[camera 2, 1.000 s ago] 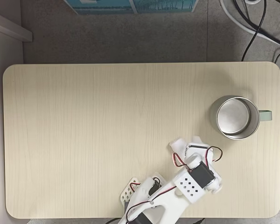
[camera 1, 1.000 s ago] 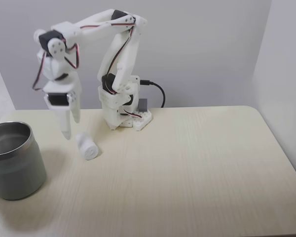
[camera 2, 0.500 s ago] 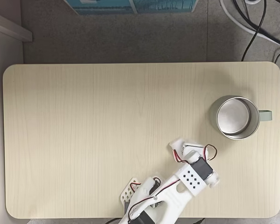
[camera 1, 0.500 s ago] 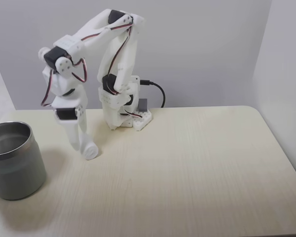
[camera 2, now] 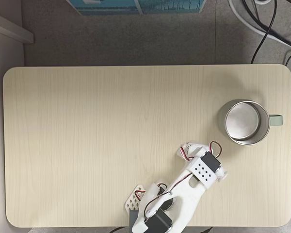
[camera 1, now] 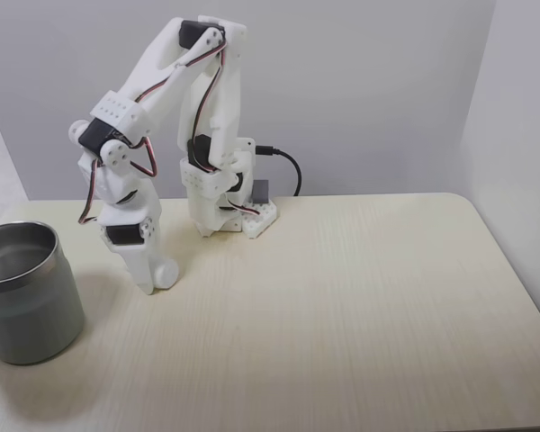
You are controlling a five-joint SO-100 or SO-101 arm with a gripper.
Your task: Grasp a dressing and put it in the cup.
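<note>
One arm folds steeply down, its pincer [camera 1: 157,277] at the table [camera 1: 342,306], closed around the dressing [camera 1: 166,273].

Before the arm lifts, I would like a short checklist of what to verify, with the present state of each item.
1. Tool is down at table level, at the roll: ok.
2. Fingers are closed firmly on the roll: cannot tell; the white parts blend together in both fixed views.
3. Roll sits between the fingers, not beside them: cannot tell.
4. Cup stands upright with its mouth open: ok.
5. Cup inside is empty, with room for the roll: ok.
6. Table between tool and cup holds no obstacle: ok.
</note>
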